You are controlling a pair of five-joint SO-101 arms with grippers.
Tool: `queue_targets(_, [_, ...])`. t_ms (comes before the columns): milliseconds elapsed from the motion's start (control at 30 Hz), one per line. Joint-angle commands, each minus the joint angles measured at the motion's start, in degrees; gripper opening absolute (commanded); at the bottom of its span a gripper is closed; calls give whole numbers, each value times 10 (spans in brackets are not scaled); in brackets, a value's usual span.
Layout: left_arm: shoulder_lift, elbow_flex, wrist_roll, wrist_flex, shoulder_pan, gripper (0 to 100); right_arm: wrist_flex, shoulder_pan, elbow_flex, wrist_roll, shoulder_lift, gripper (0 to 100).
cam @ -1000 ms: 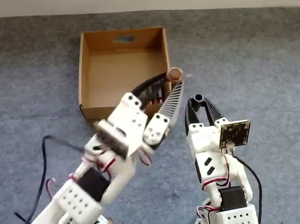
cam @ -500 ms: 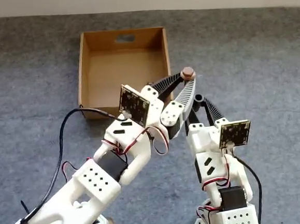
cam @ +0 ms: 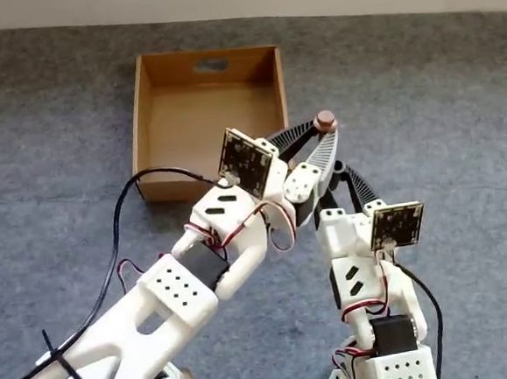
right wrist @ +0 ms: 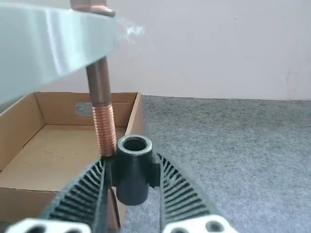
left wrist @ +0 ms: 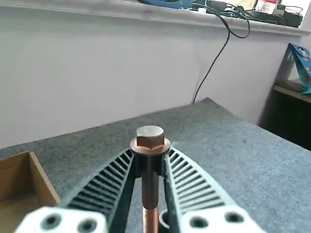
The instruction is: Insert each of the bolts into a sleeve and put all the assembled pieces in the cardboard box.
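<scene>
Bolts: one, a copper-coloured bolt [left wrist: 149, 180] with a hexagon head, standing upright with the head up and the threaded end down
Sleeves: one, a dark sleeve [right wrist: 133, 170], upright with its bore open upward
Boxes: one cardboard box [cam: 139, 119], open-topped, on the grey surface [cam: 439, 87] beyond the arms, its brown floor showing
Arms: two, side by side, both stretched toward the box's near right corner
Left claw: the left claw [left wrist: 149, 156] is clamped on the bolt just under the head, with one ribbed finger on each side of the shank
Right claw: the right claw [right wrist: 131, 166] is clamped on the sleeve, its fingers pressed to the sides and the sleeve's top standing proud of them
Bolt to sleeve: the threaded tip sits just beside the sleeve's rim, on the side toward the box and not in the bore; whether thread and rim touch I cannot tell
Where they are: bolt and sleeve are held in the claws just outside the box's right wall, near its near corner
In the way: in the high view the left claw lies across part of the right claw's left finger but leaves the sleeve's open top in view, with the bolt head showing on top
Around: a black cable [cam: 124, 217] loops from the left arm over the surface, close to the box's near wall; a pale wall [right wrist: 218, 48] rises behind the surface
</scene>
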Motion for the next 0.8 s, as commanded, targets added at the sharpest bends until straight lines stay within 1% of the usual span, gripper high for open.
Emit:
queue_targets(0, [0,-31,0,-12,1,8,-14,-5,9,-6,-7,8])
queue_targets(133, [0,-44,0,-12,0,8,-12,-5,9,-6,-7,8])
queue_targets(267, [-20,-48,0,-10,-17,8,-11,-5,9,-6,-7,8])
queue_targets(467, [-106,-33,0,-8,-49,8,-11,-5,7,-6,-7,8])
queue_targets(600, [-150,-9,0,-9,-31,8,-10,-6,3,-6,-7,8])
queue_targets(767, [-153,-4,0,-9,-15,8,38,-6,-22,-6,-7,8])
